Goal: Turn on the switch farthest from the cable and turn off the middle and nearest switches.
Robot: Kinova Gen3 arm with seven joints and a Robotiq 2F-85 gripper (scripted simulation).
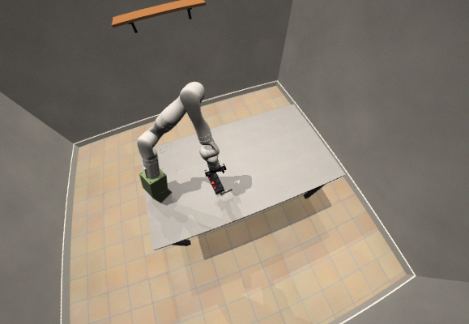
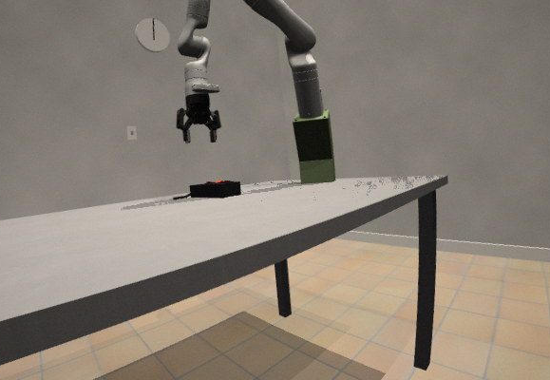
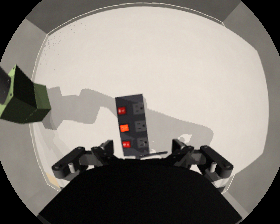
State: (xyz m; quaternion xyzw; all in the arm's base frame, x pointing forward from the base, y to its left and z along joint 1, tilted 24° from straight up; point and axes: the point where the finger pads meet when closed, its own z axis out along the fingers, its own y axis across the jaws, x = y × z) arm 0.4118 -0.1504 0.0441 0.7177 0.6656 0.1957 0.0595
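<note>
A black power strip [image 1: 215,183] lies flat on the grey table, the right way up. It also shows in the exterior view [image 2: 215,188] and in the wrist view [image 3: 132,127]. It has three red switches in a row; in the wrist view the middle one [image 3: 124,127] looks brighter than the two others. Its thin cable [image 2: 180,196] leaves one short end. My gripper [image 2: 198,133] hangs open and empty well above the strip, fingers pointing down. In the wrist view the fingertips frame the strip's near end.
The arm's green base block [image 1: 155,185] stands on the table's left edge. The table's front edge [image 1: 234,220] lies a short way beyond the strip. A wooden shelf [image 1: 157,12] hangs on the far wall.
</note>
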